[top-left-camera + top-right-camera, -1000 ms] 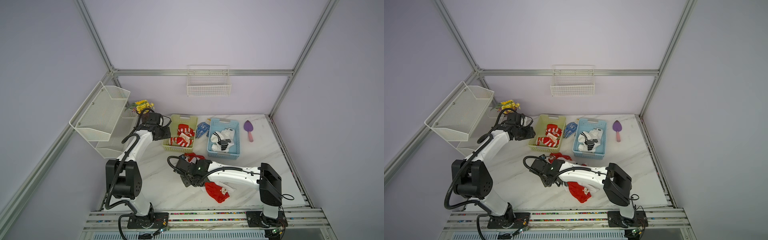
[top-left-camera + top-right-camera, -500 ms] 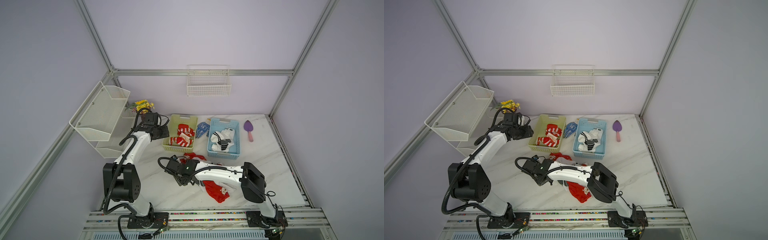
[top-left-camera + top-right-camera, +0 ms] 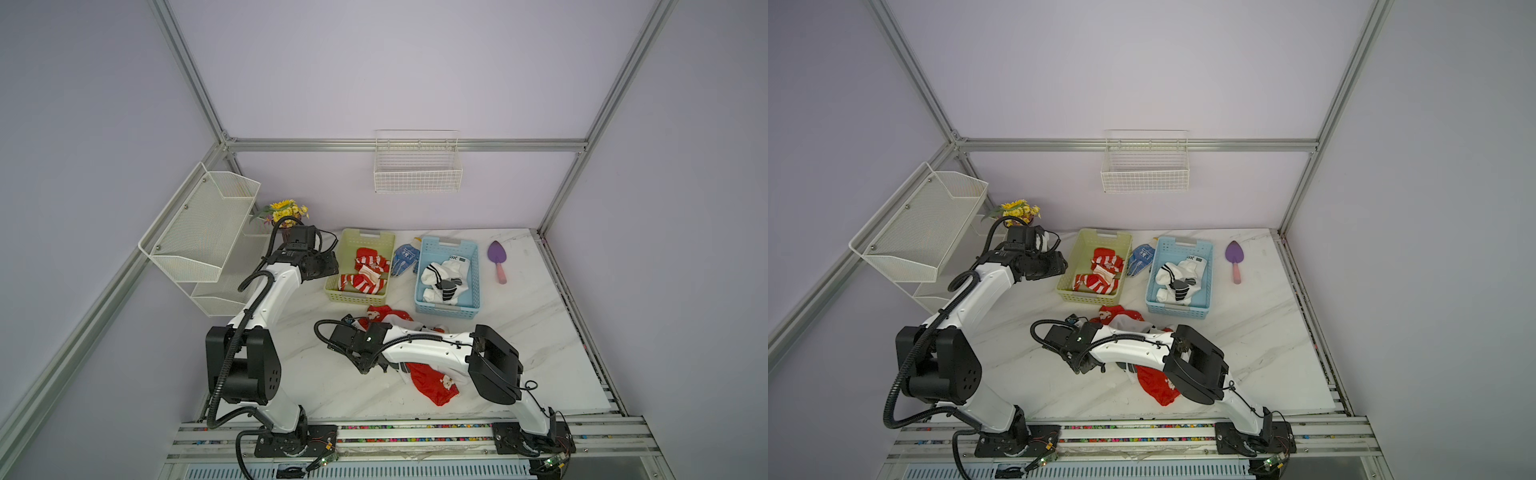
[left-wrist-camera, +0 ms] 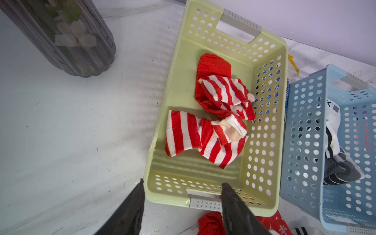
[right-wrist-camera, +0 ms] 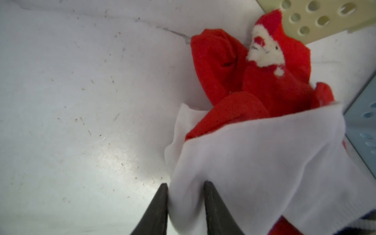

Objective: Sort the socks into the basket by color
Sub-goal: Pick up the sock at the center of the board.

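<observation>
Red-and-white striped socks (image 4: 189, 134) lie in the green basket (image 4: 264, 142), and white socks (image 3: 444, 278) with black marks lie in the blue basket (image 3: 446, 309). On the table in front of both baskets sits a heap: a red Santa sock (image 5: 264, 61), a white sock (image 5: 264, 158) over it, and another red sock (image 3: 432, 384) under my right arm. My right gripper (image 5: 185, 183) is low at the heap's left edge, closing on a fold of the white sock. My left gripper (image 4: 182, 182) hovers open and empty by the green basket's left edge.
Blue dotted gloves (image 3: 405, 259) lie between the two baskets. A purple trowel (image 3: 496, 257) lies right of the blue basket. A vase of yellow flowers (image 3: 284, 210) and a white mesh shelf (image 3: 203, 232) stand at the back left. A wire basket (image 3: 417, 170) hangs on the back wall.
My right gripper's jaws have closed in on the white sock, and its wrist shifted slightly at the heap. The left arm has hardly moved.
</observation>
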`<state>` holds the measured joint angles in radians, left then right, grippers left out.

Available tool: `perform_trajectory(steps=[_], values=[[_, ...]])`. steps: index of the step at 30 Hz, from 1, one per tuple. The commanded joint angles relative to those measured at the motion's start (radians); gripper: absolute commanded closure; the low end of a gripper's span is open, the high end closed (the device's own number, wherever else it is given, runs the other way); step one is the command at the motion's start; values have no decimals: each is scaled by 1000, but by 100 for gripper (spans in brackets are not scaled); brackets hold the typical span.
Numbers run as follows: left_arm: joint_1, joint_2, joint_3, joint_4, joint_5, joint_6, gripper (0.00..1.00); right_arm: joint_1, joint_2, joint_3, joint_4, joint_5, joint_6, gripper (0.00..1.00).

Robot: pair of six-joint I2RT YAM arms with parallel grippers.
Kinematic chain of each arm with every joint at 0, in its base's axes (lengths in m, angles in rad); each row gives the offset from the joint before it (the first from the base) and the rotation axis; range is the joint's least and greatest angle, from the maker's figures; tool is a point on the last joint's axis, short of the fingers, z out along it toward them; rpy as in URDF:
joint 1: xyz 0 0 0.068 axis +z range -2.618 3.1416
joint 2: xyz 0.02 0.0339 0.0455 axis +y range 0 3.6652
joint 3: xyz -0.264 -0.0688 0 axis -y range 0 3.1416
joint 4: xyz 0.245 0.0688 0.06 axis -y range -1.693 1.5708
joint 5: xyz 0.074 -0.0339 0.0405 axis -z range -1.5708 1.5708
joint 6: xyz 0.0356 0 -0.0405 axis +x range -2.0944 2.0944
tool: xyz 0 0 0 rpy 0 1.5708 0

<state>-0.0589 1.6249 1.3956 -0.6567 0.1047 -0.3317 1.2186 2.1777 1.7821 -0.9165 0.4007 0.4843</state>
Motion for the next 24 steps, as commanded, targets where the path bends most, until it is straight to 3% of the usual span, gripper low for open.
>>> perform_trajectory(steps=[1, 5, 24], values=[[11, -30, -19, 27, 19, -17, 41, 4, 3, 23, -24, 48, 6, 75], [11, -28, -19, 27, 26, -17, 41, 4, -16, 20, -19, 62, 8, 83], [11, -17, -21, 31, 80, -20, 41, -15, -210, -36, 19, 22, 19, 91]])
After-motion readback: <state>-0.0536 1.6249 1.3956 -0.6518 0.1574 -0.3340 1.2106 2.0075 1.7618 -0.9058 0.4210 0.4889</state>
